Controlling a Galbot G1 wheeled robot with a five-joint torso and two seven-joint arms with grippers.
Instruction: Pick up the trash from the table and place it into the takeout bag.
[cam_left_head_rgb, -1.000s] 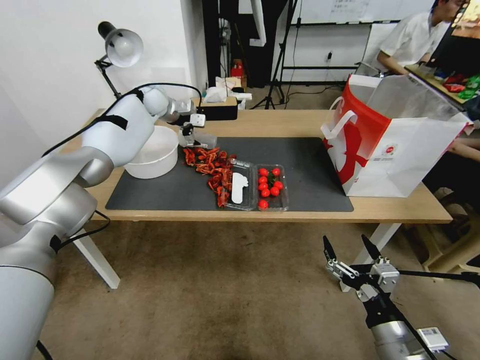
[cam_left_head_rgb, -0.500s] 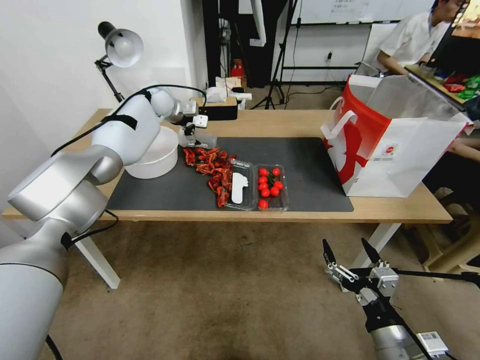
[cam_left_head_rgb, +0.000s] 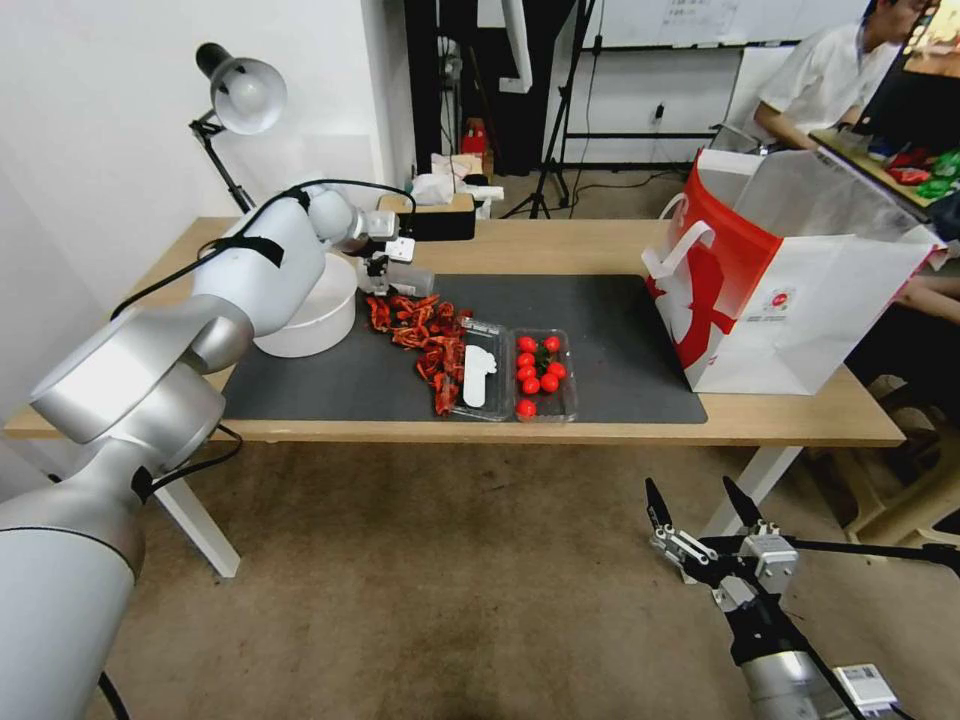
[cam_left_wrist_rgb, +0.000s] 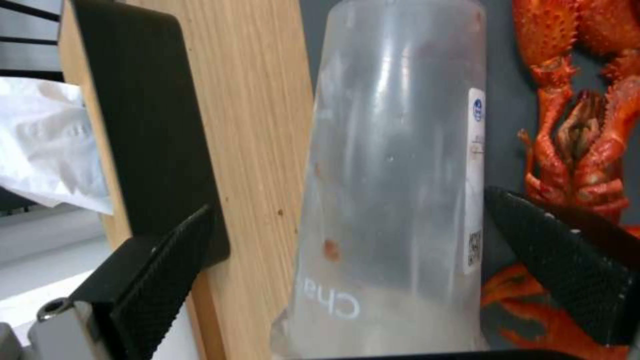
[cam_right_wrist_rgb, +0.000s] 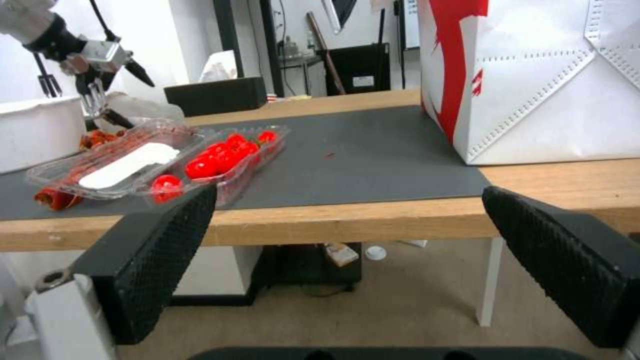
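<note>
The left gripper (cam_left_head_rgb: 378, 268) is held over the far left part of the dark grey mat (cam_left_head_rgb: 620, 340), just right of the big white bowl (cam_left_head_rgb: 305, 305). Its fingers (cam_left_wrist_rgb: 157, 272) are spread wide, one on each side of a clear plastic cup (cam_left_head_rgb: 405, 279) that lies on its side on the table (cam_left_head_rgb: 560, 245). In the left wrist view a gap is seen between each pad and the cup (cam_left_wrist_rgb: 393, 190), so nothing is gripped. The cup is placed partly on the mat and partly on the bare wood at the mat's far edge, with a white label along its wall and a little red staining inside.

Beside the cup, toward the near side, a heap of red crayfish shells (cam_left_head_rgb: 420, 335) is spread across the mat. Two clear trays are set just right of the heap: one (cam_left_head_rgb: 482, 370) with a white strip in it, the other (cam_left_head_rgb: 543, 375) filled with red tomatoes.

The takeout bag (cam_left_head_rgb: 780, 290) is stood upright and open at the right end of the table, partly on the mat, well apart from the cup. Its red and white sides and white loop handles are turned toward the trays.

The right gripper (cam_left_head_rgb: 700, 512) is parked low in front of the table's near edge, over the floor, with its fingers (cam_right_wrist_rgb: 150, 260) wide apart and nothing held between them.
</note>
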